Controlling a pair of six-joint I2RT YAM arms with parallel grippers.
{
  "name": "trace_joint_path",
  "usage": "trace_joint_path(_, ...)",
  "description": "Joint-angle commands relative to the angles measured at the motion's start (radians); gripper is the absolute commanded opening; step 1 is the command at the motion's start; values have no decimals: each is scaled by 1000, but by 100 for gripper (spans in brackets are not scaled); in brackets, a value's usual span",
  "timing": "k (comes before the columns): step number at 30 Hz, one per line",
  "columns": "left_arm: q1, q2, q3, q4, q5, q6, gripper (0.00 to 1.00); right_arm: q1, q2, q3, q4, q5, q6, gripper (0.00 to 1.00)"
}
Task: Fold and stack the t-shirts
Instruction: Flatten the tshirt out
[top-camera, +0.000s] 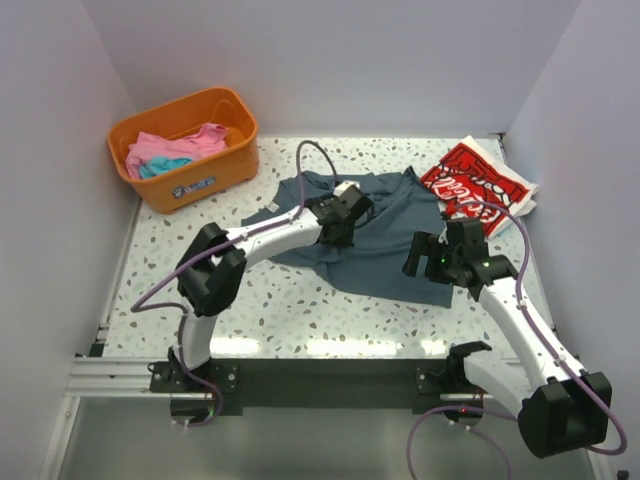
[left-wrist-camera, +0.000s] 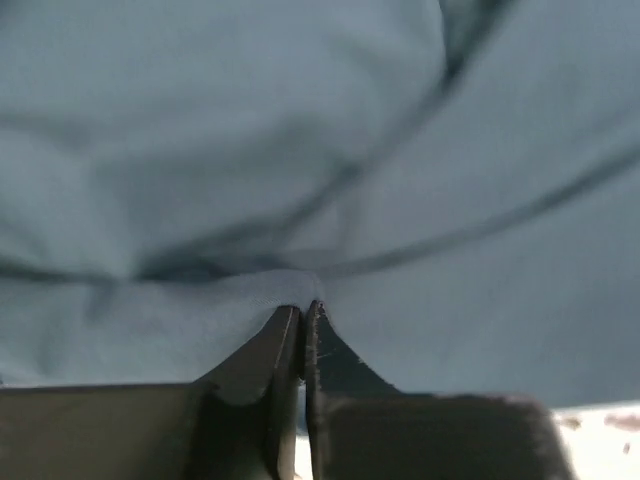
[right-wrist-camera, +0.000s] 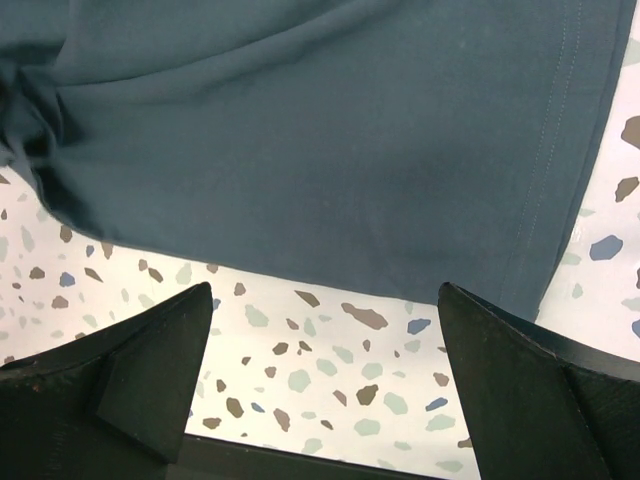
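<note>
A spread t-shirt (top-camera: 385, 250) lies in the middle of the counter (top-camera: 300, 310). Behind it, in the far left corner, stands a basket (top-camera: 190, 188) with bundled t-shirts (top-camera: 175, 150) inside. A folded t-shirt (top-camera: 478, 182) lies at the far right, just beside the spread one. The left hand (top-camera: 338, 225) is on the spread t-shirt's left part, and the right hand (top-camera: 422, 258) is over its near right edge.

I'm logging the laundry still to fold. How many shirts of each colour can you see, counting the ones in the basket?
slate-blue shirt: 1
red shirt: 1
pink shirt: 1
turquoise shirt: 1
Total: 4 visible; the basket may hide more.
</note>
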Motion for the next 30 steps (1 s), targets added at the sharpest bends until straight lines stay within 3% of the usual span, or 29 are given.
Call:
trace_joint_path(1,110,18,112,46,84,81,0,-4,-1,-1,-15,-7,-14,99)
trace_joint_path(4,134,-17,115,19,55,112,0,-4,5,0,-24,25,-13,99)
trace_joint_path(6,133,-81,10,25,46,115,0,-2,14,6,-47,91,30,99)
trace_joint_path(11,118,-469,-413,123,108,115,0,-8,-7,-8,-61,240,177,99)
trace_joint_path(15,99,-777,-601,51,133,86,0,-14,-35,-29,-134,393,260,99)
trace_joint_path(18,84,-909,-701,-35,164,54,0,-22,-50,-69,-156,412,308,99)
trace_joint_path(20,84,-948,-735,-121,170,46,0,-34,-49,-87,-153,405,329,99)
trace_joint_path(25,84,-976,-648,-317,4,20,1,-37,-23,-132,-107,332,325,99)
trace_joint_path(27,82,-959,-646,-246,38,104,13,-37,-6,-142,-85,311,323,99)
trace_joint_path(30,81,-863,-670,-13,261,196,18,-37,14,-143,-67,289,311,99)
